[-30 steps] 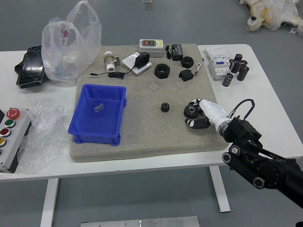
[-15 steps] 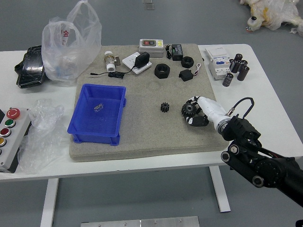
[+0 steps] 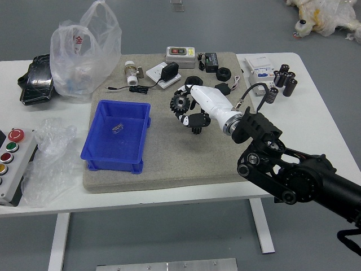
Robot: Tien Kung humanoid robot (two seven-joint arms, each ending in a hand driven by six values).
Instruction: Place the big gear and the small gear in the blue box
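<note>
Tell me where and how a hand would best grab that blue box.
Probably the right-hand wall's rim, from above: the blue box is open-topped with thin upright walls, so fingers could go inside, thumb outside. That side also faces the robot's right hand.

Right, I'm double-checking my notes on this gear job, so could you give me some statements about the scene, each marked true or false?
1. The right hand holds the big gear. True.
2. The blue box has a small metallic item inside. True.
3. The big gear is inside the blue box. False: it is held to the box's right.
4. The left hand holds the small gear. False: no left hand is in view; the small gear is on the mat.
</note>
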